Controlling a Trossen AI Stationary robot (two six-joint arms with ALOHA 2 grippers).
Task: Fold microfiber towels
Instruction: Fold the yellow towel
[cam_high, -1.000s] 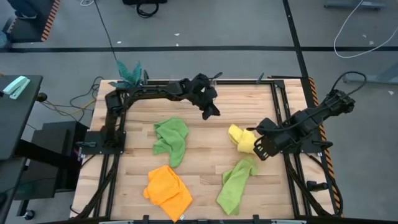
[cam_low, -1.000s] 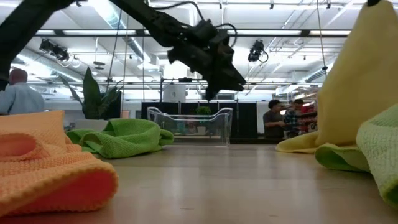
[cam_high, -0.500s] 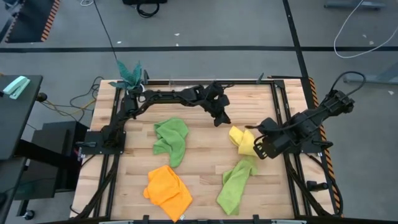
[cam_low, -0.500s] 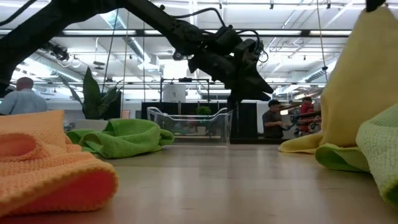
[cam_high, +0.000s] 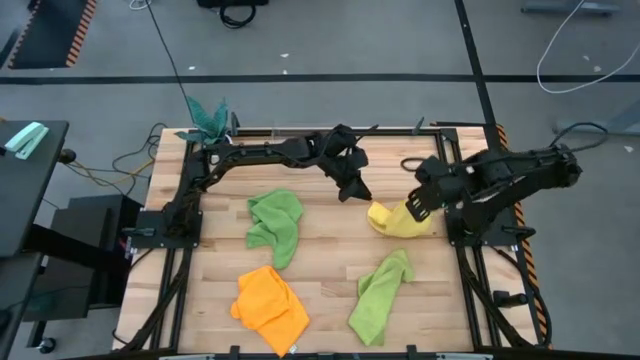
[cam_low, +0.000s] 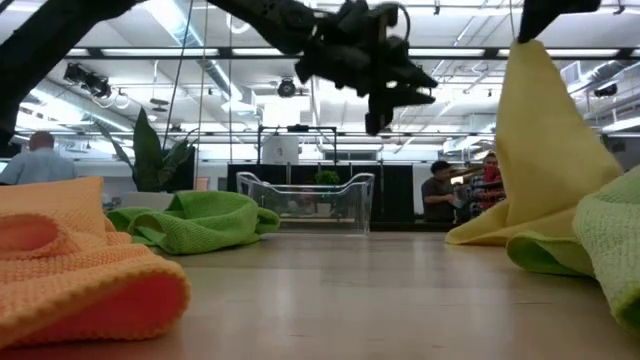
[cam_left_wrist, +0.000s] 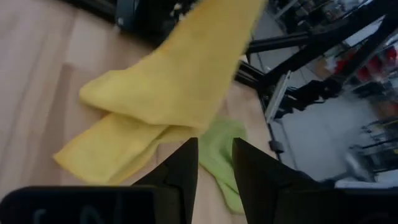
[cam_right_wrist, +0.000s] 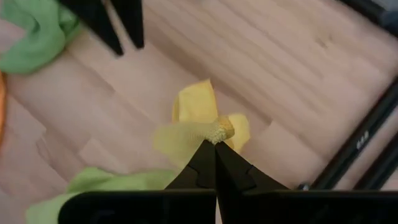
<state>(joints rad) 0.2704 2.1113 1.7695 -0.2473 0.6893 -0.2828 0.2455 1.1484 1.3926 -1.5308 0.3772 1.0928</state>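
No towel was folded yet; my right gripper (cam_right_wrist: 215, 144) jaws pinched the yellow towel (cam_high: 400, 220), right of centre; left gripper (cam_high: 352, 186) jaws stood half-open, empty.

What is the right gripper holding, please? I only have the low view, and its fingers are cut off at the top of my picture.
Observer: The right gripper is shut on a corner of the yellow towel, lifting it.
Operator: Does the towel hang free?
Observer: No, its lower part lies on the table.
Operator: And the left gripper?
Observer: The left gripper hovers open beside the yellow towel, holding nothing.
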